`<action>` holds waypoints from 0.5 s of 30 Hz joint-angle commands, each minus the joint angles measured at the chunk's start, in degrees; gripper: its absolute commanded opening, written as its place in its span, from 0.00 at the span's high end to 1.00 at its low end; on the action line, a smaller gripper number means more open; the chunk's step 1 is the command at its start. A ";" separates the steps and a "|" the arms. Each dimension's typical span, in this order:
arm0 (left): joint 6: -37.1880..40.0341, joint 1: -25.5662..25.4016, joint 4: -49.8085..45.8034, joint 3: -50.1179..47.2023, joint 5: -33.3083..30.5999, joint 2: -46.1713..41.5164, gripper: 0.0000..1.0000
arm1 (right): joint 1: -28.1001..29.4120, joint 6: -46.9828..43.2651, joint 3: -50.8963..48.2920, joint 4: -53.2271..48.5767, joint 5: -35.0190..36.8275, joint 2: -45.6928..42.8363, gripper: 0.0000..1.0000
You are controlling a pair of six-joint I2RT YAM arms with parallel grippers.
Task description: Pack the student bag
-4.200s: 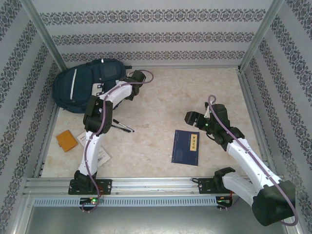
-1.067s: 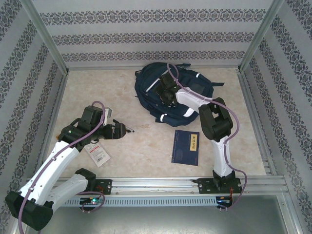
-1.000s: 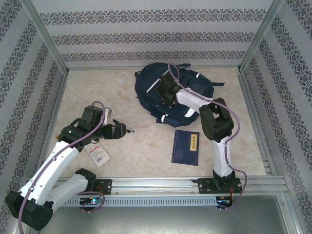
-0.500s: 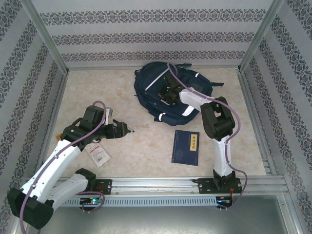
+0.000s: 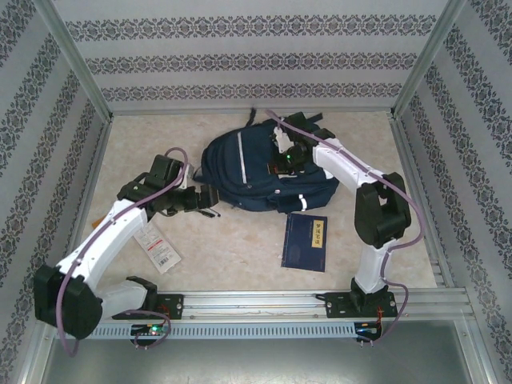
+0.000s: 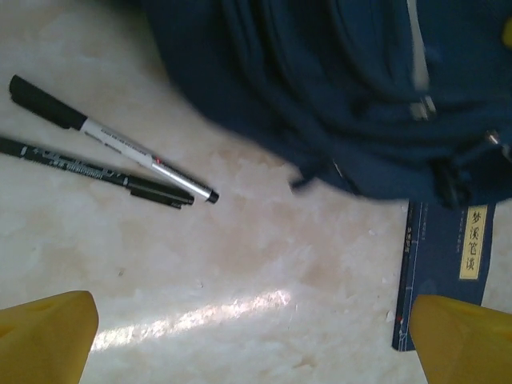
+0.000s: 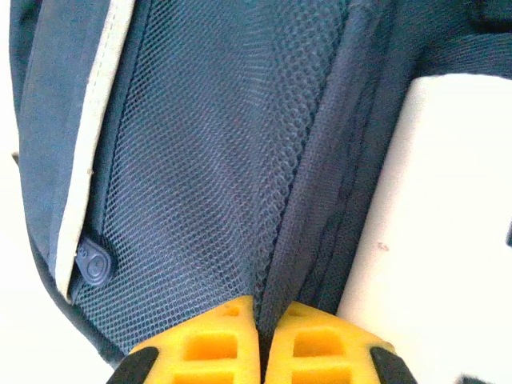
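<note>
The student bag (image 5: 240, 172), a large dark navy fabric backpack with a white stripe, lies on its side on the pale marbled tabletop (image 5: 240, 256), toward the back. A flat navy rectangular book (image 5: 305, 242) lies at the bag's near edge. The right gripper (image 7: 260, 336) sits on the bag's right part, its jaws pinched together on a fabric fold beside the mesh. The left gripper (image 6: 256, 336) hovers by the bag's left end, jaws spread wide and empty, over a slim white-barrelled pen (image 6: 120, 142) and a slim black pen (image 6: 88, 168).

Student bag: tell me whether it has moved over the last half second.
Yes. The student bag has slid left and toward the near edge; it now reaches the navy book, which has stayed put.
</note>
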 commanded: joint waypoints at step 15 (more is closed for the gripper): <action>3.28 2.79 9.26 7.89 0.96 18.41 0.00 | -1.04 21.69 -11.72 -7.02 21.90 -17.11 0.50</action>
